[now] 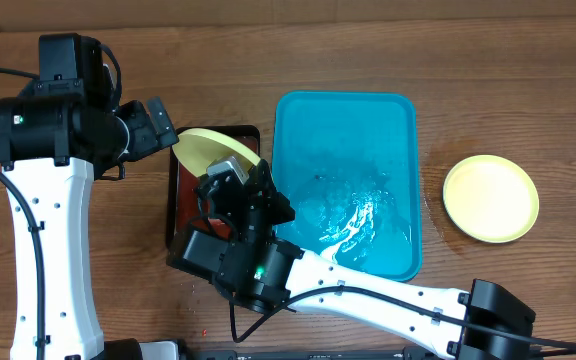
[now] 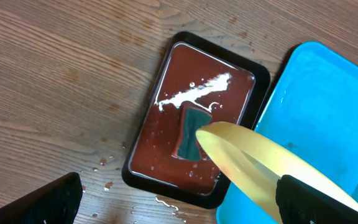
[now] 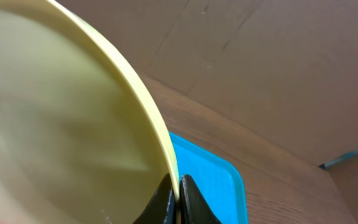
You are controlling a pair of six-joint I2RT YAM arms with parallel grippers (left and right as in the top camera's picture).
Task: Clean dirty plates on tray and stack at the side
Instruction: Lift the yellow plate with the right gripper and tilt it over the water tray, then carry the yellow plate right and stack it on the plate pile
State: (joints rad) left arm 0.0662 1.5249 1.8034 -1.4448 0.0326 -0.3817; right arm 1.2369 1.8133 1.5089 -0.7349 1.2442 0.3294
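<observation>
My right gripper (image 1: 236,183) is shut on the rim of a pale yellow-green plate (image 1: 208,148) and holds it tilted above the dark red tray. In the right wrist view the two fingers (image 3: 178,194) pinch the plate's edge (image 3: 61,124). My left gripper (image 1: 161,124) is open just left of this plate. In the left wrist view its fingers (image 2: 179,199) are wide apart, and the plate (image 2: 247,158) runs past the right finger. The turquoise tray (image 1: 398,120) is wet and holds no plate. Another plate (image 1: 490,197) lies on the table to the right.
A black-rimmed dark red tray (image 2: 160,143) holds liquid, white foam and a dark sponge (image 2: 192,132). Water drops lie on the wood near it. My right arm (image 1: 368,290) crosses the table's front. A cardboard wall stands behind the table.
</observation>
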